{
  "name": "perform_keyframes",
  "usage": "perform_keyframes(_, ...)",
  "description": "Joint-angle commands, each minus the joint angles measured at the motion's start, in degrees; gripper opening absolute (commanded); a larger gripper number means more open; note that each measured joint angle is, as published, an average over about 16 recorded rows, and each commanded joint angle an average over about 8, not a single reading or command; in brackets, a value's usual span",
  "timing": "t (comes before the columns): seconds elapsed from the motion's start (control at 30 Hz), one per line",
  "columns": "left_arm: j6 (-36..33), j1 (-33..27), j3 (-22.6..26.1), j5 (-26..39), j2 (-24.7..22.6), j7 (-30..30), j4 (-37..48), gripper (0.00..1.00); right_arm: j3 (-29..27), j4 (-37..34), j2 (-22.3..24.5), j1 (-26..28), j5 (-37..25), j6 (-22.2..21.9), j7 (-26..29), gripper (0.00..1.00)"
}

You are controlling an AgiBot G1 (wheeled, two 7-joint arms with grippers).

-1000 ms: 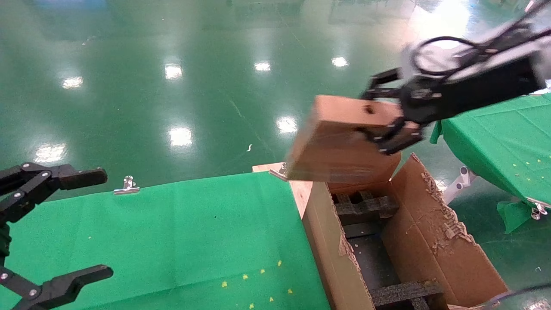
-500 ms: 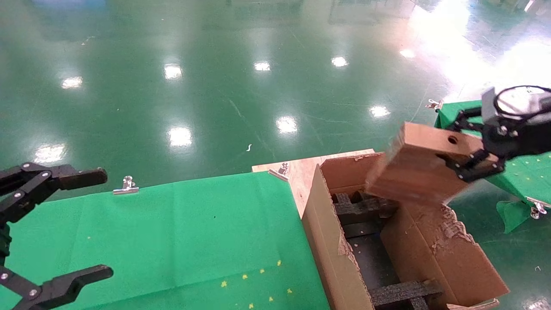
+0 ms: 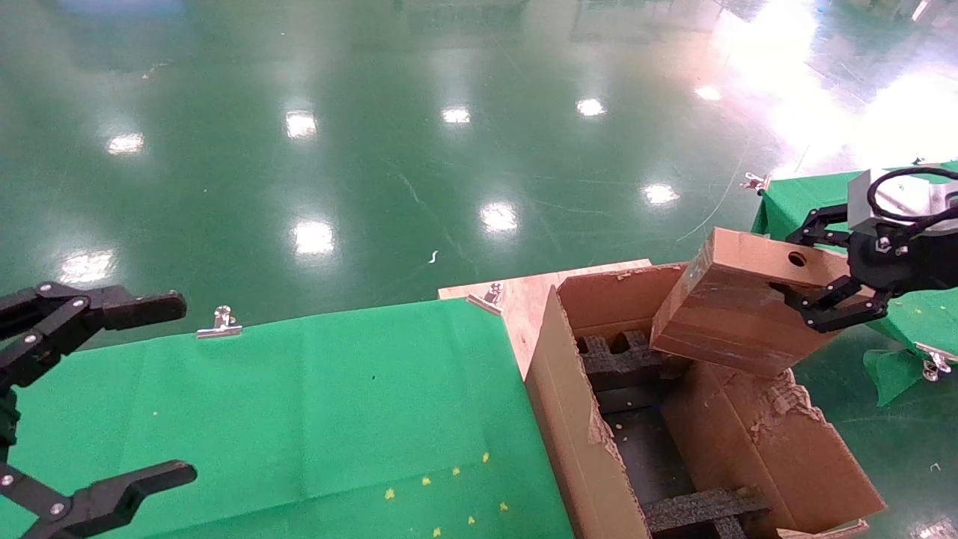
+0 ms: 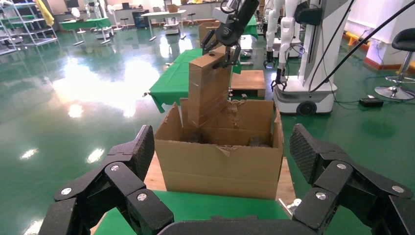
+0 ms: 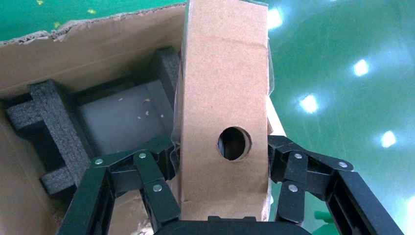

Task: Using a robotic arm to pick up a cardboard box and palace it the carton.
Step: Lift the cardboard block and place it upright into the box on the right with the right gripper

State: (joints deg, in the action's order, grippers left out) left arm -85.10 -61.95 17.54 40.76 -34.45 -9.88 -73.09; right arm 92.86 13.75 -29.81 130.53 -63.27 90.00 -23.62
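My right gripper (image 3: pixel 812 273) is shut on the small brown cardboard box (image 3: pixel 741 307), its fingers (image 5: pixel 156 181) clamping the narrow side that has the round hole. The box hangs tilted over the far right corner of the large torn-flapped carton (image 3: pixel 576 419), its lower end at the carton's opening. In the right wrist view the box (image 5: pixel 225 98) stands above the black foam inserts (image 5: pixel 49 127). The left wrist view shows the box (image 4: pixel 208 90) upright above the carton (image 4: pixel 220 161). My left gripper (image 3: pixel 112 389) is open and parked at the left over the green table.
A green-covered table (image 3: pixel 299 419) lies left of the carton, with metal clips (image 3: pixel 221 323) at its far edge. A second green table (image 3: pixel 909 307) stands at the right, behind my right arm. Shiny green floor lies beyond. Other robots and shelving stand far off in the left wrist view.
My right gripper has carried the box from above the carton's far left corner rightward and down, then settled it slightly lower over the carton's far right corner. The left arm has not moved.
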Motion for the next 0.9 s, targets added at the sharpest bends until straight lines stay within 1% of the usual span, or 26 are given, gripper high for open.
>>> perform_keyframes(0.03, 0.0, 0.0, 0.0, 0.0, 0.0, 0.0, 0.0, 1.0, -0.04, 0.28, -0.03, 0.18, -0.1, 0.13, -0.42, 0.0)
perform_keyframes(0.17, 0.0, 0.0, 0.01, 0.0, 0.0, 0.0, 0.01, 1.0, -0.18, -0.47, -0.64, -1.25, 0.67, -1.24, 2.79, 0.0)
perform_keyframes(0.37, -0.01, -0.02, 0.02, -0.01, 0.0, 0.01, 0.02, 1.0, -0.4, -2.03, -1.51, -4.55, 2.2, -4.68, 13.82, 0.0)
perform_keyframes(0.43, -0.01, -0.02, 0.03, -0.01, 0.0, 0.02, 0.03, 1.0, -0.49, -1.84, -1.24, -5.39, 2.78, -4.7, 17.73, 0.0)
perform_keyframes(0.67, 0.0, -0.02, 0.04, -0.02, 0.01, 0.03, 0.03, 1.0, -0.49, 0.19, 0.53, -7.17, 4.36, -2.68, 30.21, 0.0)
perform_keyframes(0.9, 0.0, -0.03, 0.06, -0.03, 0.01, 0.03, 0.03, 1.0, 1.1, 2.91, 1.96, -8.03, 2.51, -5.1, 41.67, 0.0)
